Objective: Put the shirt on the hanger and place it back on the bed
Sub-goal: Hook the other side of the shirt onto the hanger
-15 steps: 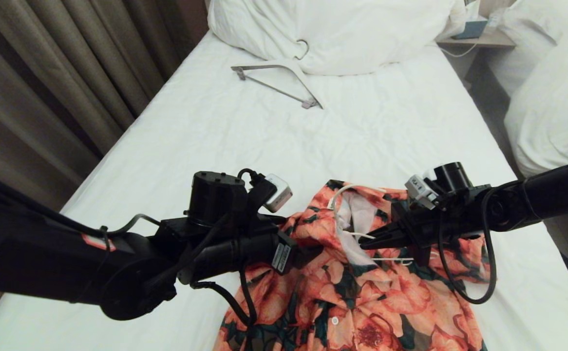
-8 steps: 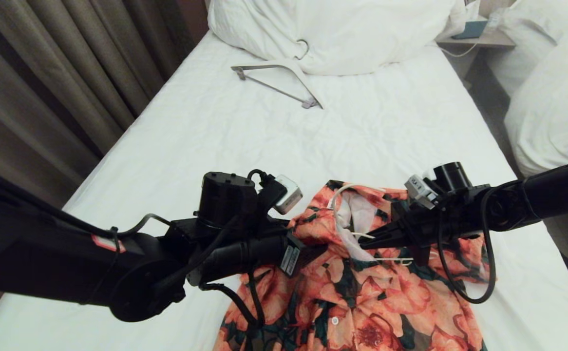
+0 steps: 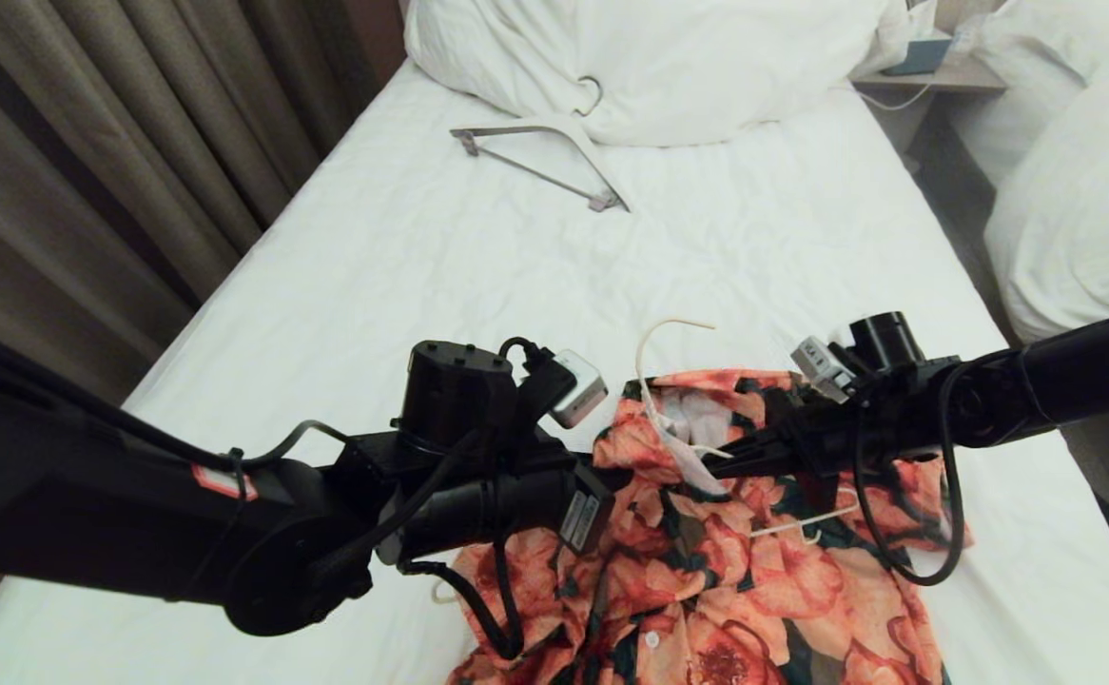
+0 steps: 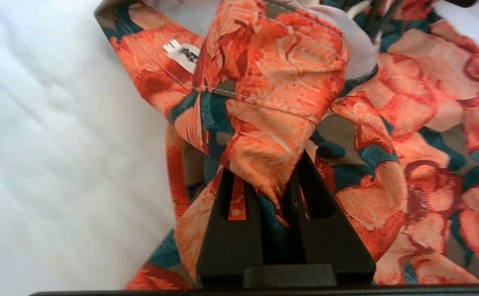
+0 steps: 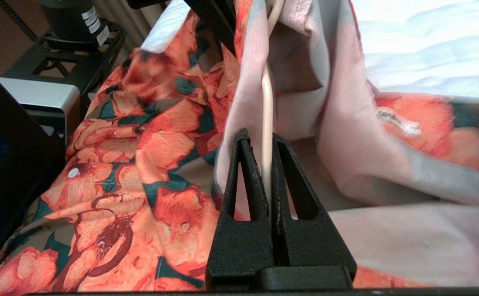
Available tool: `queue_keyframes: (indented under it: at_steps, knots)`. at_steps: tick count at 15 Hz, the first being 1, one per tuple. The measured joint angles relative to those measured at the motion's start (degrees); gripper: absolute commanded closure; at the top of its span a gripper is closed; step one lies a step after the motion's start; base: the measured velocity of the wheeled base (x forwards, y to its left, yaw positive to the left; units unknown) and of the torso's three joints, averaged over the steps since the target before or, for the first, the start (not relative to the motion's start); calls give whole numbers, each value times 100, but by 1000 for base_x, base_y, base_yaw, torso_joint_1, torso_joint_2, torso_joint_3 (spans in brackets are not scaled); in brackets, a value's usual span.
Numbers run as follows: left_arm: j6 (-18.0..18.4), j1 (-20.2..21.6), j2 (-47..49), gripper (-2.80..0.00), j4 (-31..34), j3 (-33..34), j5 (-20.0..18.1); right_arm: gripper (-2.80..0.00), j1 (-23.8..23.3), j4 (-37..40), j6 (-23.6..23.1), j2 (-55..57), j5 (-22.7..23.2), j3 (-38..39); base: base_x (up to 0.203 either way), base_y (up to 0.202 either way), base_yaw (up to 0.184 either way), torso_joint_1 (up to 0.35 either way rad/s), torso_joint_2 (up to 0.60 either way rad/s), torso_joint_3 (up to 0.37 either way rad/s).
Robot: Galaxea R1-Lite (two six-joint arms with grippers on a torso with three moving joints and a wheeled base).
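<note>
— What are you looking at on the bed (image 3: 402, 247)?

— You have the shirt (image 3: 707, 590) bunched at the near end of the white sheet; big coral-orange flowers over dark green and brown, pale on the inside, a small white neck label (image 4: 183, 53) showing near the collar, and a white button (image 3: 651, 640) on the placket. The hanger (image 3: 654, 381) is a thin cream wire; its hook pokes up out of the collar opening and one slim arm runs out across the cloth below the right arm.

— And your grippers?

— Your left gripper (image 4: 270, 189) is pinched tight on a fold of the shirt beside the collar, the fabric puckered between its black fingers (image 4: 231, 230); your right gripper (image 5: 267, 172) is clamped on the hanger's wire, with the pale lining of the shirt draped around it. In the head view both arms reach in over the shirt from either side.

— What about the room?

— The sheet is smooth and lightly creased; a thicker white hanger (image 3: 540, 157) with a grey bar lies near the far end, touching the duvet heap (image 3: 669, 57); brown curtains (image 3: 88, 162) hang along the left; a neighbouring bed (image 3: 1068, 209) with rumpled white bedding sits to the right, and a nightstand (image 3: 935, 81) stands between the two.
</note>
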Motion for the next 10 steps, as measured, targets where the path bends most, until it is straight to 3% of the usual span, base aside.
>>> queue_keyframes:
  at_steps: [6, 7, 8, 10]
  knots:
    - [-51, 24, -112, 0, -30, 15, 49, 0, -11, -17, 165, -219, -9, 57, 0, 0, 0, 0, 0, 0]
    - [-49, 28, -140, 0, -29, 15, 50, -48, -2, -20, 221, -271, -15, 86, 0, 0, 0, 0, 0, 0]
    - [-49, 37, -176, 0, -26, 9, 84, -280, 7, -33, 229, -324, -5, 128, 0, 0, 0, 0, 0, 0]
    - [-51, 41, -278, 0, -29, -13, 96, -280, 28, 19, 279, -479, -18, 187, 0, 0, 0, 0, 0, 0]
